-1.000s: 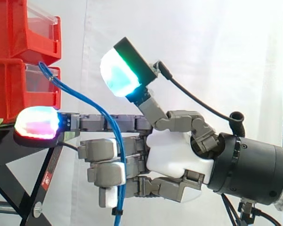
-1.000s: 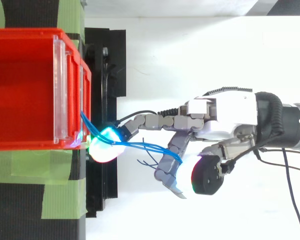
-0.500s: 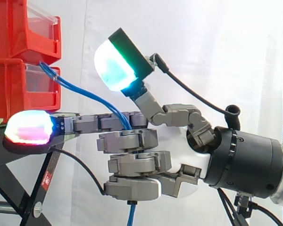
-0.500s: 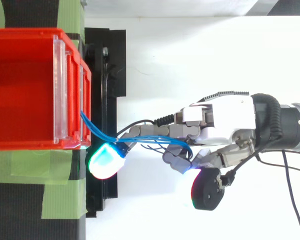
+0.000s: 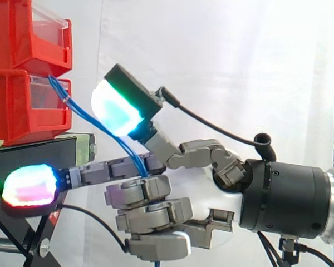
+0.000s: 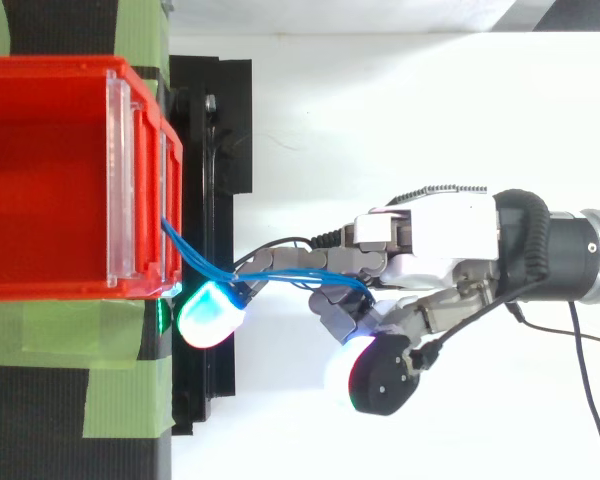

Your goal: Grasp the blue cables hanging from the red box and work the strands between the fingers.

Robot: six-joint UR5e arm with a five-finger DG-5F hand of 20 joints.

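A white curtain (image 5: 239,67) hangs behind the hand (image 5: 209,186), bright with light. Before the hand is a black stand (image 5: 39,153) with green tape (image 6: 80,400).

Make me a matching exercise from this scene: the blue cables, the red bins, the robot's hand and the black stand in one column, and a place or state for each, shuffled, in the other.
Column one
1. blue cables
2. red bins
3. hand
4. black stand

Column two
A. curled round the strands
B. directly beneath the bins
C. running from a bin down into the grasp
D. stacked one above the other

Pairs: 1-C, 2-D, 3-A, 4-B
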